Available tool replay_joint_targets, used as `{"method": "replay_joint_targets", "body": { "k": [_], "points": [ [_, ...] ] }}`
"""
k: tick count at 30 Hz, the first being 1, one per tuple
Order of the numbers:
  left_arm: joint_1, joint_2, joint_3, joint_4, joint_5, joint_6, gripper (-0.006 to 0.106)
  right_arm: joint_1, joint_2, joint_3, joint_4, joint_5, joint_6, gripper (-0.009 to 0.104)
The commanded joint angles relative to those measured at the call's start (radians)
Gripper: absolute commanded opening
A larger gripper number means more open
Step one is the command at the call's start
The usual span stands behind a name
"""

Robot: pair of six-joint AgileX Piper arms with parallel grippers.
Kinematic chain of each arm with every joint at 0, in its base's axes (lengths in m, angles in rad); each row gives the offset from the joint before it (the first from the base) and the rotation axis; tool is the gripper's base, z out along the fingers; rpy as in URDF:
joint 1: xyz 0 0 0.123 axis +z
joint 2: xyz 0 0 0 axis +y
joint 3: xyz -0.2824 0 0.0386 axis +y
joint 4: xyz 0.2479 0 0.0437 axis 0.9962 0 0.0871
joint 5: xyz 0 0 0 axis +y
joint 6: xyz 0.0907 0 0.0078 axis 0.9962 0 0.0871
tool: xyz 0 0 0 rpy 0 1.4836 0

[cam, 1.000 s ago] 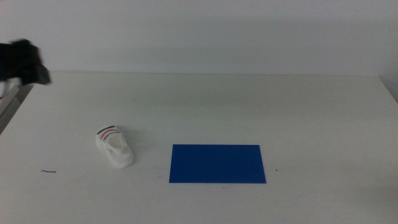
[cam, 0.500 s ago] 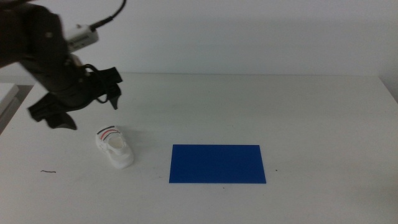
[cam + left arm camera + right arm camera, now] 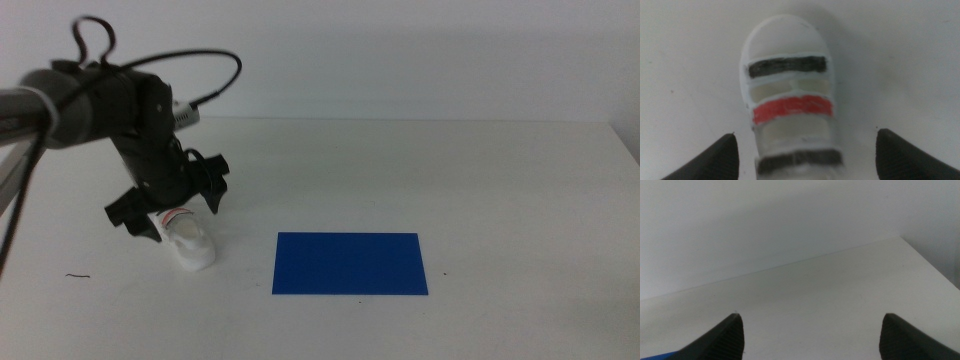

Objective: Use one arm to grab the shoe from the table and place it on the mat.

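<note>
White tabletop [image 3: 500, 180] carries your 2 task things: the shoe [image 3: 187, 240] lies toward the left part, nearer the front edge than the back, and the blue mat [image 3: 350, 263] lies flat beside it toward the middle, the 2 apart with bare surface between them. You have the arm [image 3: 95, 100] reaching in from the left side, its black cable looping above it, and your left hand [image 3: 170, 208] hangs directly over the back end of the shoe. In the left wrist view its 2 jaws stand wide apart, one to each side of the shoe [image 3: 789, 90], not touching it; you can see a dark strap, a red strap and another dark strap across the white upper. Your right hand [image 3: 810, 332] waits out of the middle view, jaws spread, facing bare tabletop and the wall, with a sliver of blue at one corner of its view.
</note>
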Motion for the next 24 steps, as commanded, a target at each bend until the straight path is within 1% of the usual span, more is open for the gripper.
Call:
{"method": "replay_joint_targets", "body": {
  "k": [1, 5, 7, 10, 13, 15, 19, 21, 24],
  "points": [
    [-0.001, 0.032, -0.010, 0.008, -0.011, -0.016, 0.093, 0.002, -0.005, 0.002, -0.009, -0.009, -0.004, 0.079],
    [-0.001, 0.068, -0.010, 0.016, -0.011, -0.030, 0.093, 0.002, -0.005, 0.002, -0.009, -0.009, -0.004, 0.079],
    [-0.001, 0.075, -0.010, 0.014, -0.011, -0.040, 0.092, 0.002, -0.005, 0.002, -0.009, -0.009, -0.004, 0.079],
    [-0.001, 0.077, -0.010, 0.016, -0.020, -0.033, 0.082, 0.002, -0.005, 0.002, -0.009, -0.009, -0.004, 0.079],
    [-0.001, 0.075, -0.010, 0.023, -0.020, -0.031, 0.063, 0.002, -0.005, 0.002, -0.009, -0.009, -0.004, 0.079],
    [-0.001, 0.057, -0.010, 0.023, -0.001, -0.028, 0.047, 0.002, -0.005, 0.002, -0.009, -0.009, -0.004, 0.079],
    [-0.045, -0.025, -0.012, 0.011, 0.015, -0.057, 0.019, 0.002, -0.005, 0.002, -0.009, -0.009, -0.004, 0.079],
    [-0.082, -0.050, -0.039, -0.006, 0.063, -0.083, 0.009, 0.002, -0.005, 0.002, -0.009, -0.009, -0.004, 0.079],
    [-0.151, -0.043, -0.108, -0.015, 0.148, -0.083, 0.001, 0.002, -0.005, 0.002, -0.009, -0.009, -0.004, 0.079]
  ]
}}
